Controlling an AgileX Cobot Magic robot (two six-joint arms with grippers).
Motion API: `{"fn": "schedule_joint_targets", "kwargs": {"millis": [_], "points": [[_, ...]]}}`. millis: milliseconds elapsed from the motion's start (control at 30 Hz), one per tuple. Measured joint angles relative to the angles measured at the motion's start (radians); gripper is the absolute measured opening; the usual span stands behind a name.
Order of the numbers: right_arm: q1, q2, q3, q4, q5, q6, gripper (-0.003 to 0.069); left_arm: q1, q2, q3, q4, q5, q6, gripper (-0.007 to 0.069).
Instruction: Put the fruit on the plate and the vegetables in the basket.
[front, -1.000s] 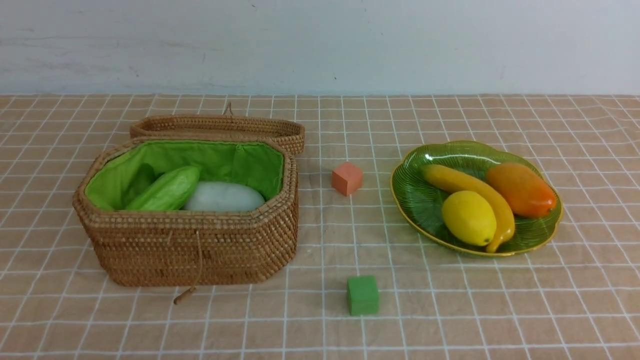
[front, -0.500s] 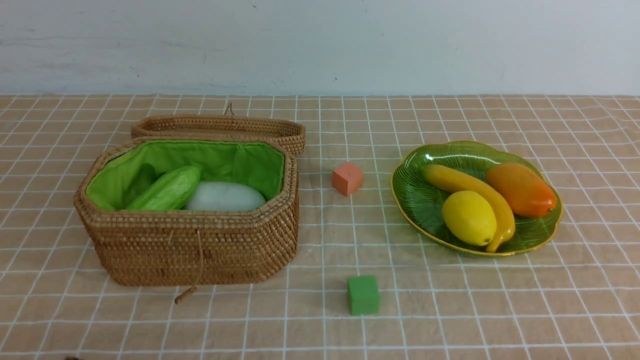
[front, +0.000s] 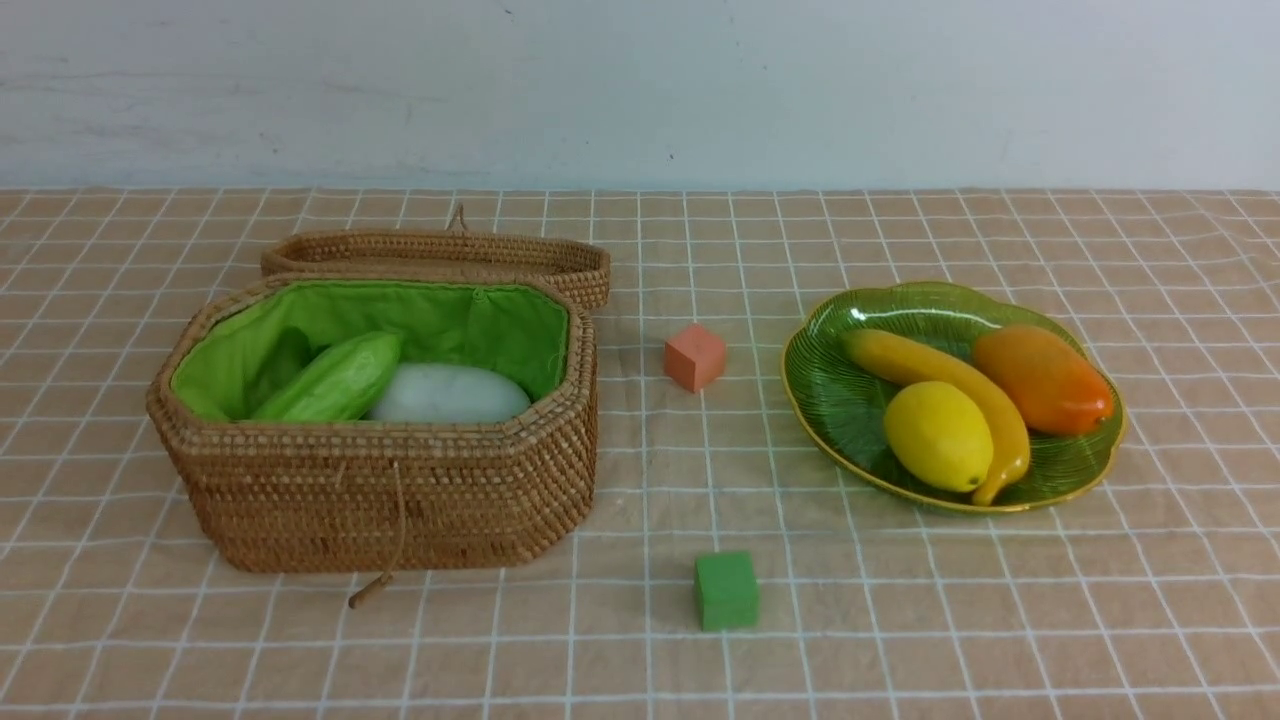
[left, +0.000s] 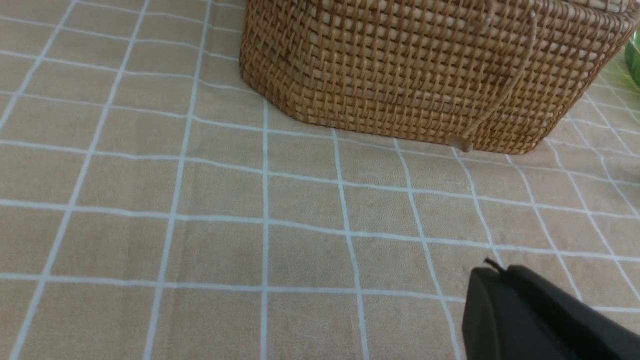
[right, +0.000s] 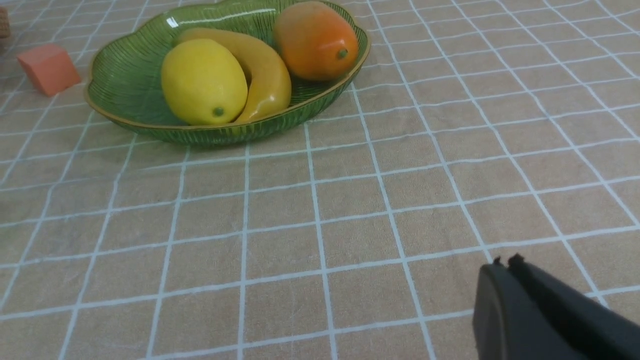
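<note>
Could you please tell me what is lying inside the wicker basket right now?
Inside the basket, against its green lining, lie a light green ridged vegetable and a white radish. The near wall hides the bottom, so anything lower cannot be seen.

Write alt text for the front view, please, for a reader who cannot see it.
A green plate on the right holds a lemon, a banana and a mango; an open wicker basket on the left holds vegetables. Two cubes, pink and green, sit between them.

3 fruits (front: 938, 435) on plate (front: 840, 400) — vegetables (front: 335, 378) in basket (front: 400, 490).
</note>
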Motion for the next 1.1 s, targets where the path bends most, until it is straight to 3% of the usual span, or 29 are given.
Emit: {"fn": "schedule_joint_targets", "kwargs": {"millis": [1100], "points": [[0.000, 0.000, 0.000, 0.000, 0.000, 0.000, 0.0043, 0.001, 0.000, 0.000, -0.001, 0.000, -0.004, -0.0013]]}}
